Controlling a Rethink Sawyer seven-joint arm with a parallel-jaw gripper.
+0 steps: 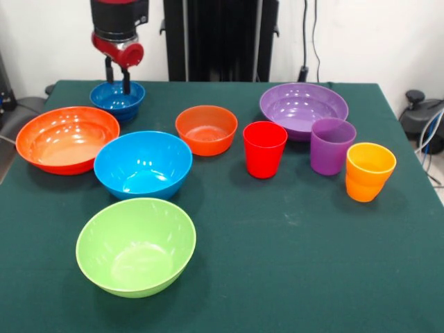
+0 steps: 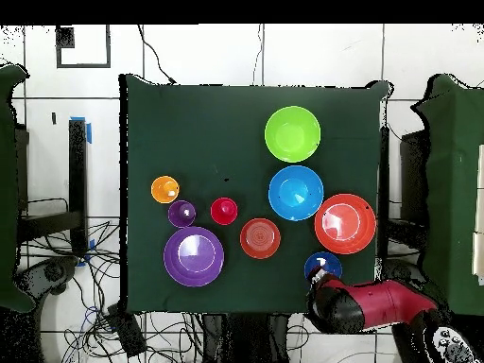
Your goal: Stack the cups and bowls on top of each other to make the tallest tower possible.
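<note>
Here end effector (image 1: 116, 73) reaches into dark blue bowl (image 1: 117, 99).

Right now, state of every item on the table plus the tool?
tool: open, fingers down at the dark blue bowl
dark blue bowl: upright, not lifted
orange-red bowl: upright, empty
light blue bowl: upright, empty
lime green bowl: upright, empty
small orange bowl: upright, empty
purple bowl: upright, empty
red cup, purple cup, orange cup: upright, unstacked
</note>
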